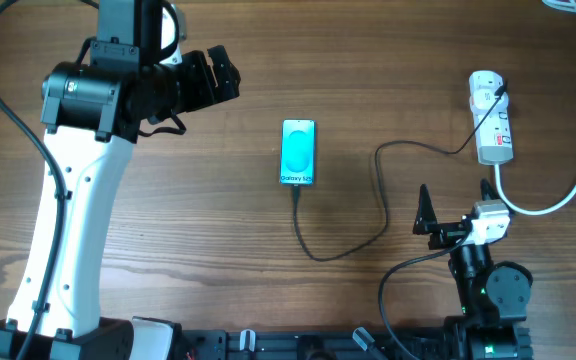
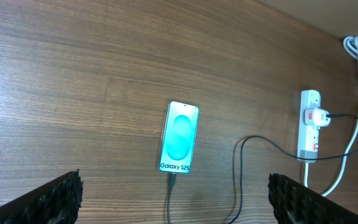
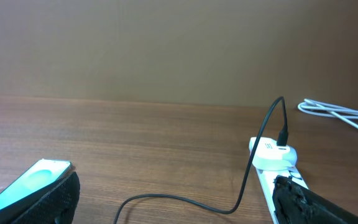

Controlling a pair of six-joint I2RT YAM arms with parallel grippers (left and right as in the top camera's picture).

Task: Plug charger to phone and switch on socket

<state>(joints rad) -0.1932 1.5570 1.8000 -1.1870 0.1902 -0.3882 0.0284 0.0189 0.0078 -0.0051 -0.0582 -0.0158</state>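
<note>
1. Centrally on the brown wood-grain table lies the small rectangular phone with a bright cyan screen, face up, its line of black text at the end nearer the robot bases.
2. The thin black charger cable meets the phone's near short edge. It loops toward the bases, curves up and runs right to a white adapter seated in the socket. Whether the tip is fully seated in the phone cannot be told.
3. The elongated white power-strip socket with red markings lies at the right side of the table, well apart from the phone. Its thick white lead curls off to the right. The position of its switch cannot be made out.
4. The left gripper hangs above the table, up and left of the phone, its fingers spread wide and holding nothing.
5. The right gripper sits near its base, below the socket and right of the cable loop. Its fingers are also spread wide and empty, touching neither cable nor socket.
</note>
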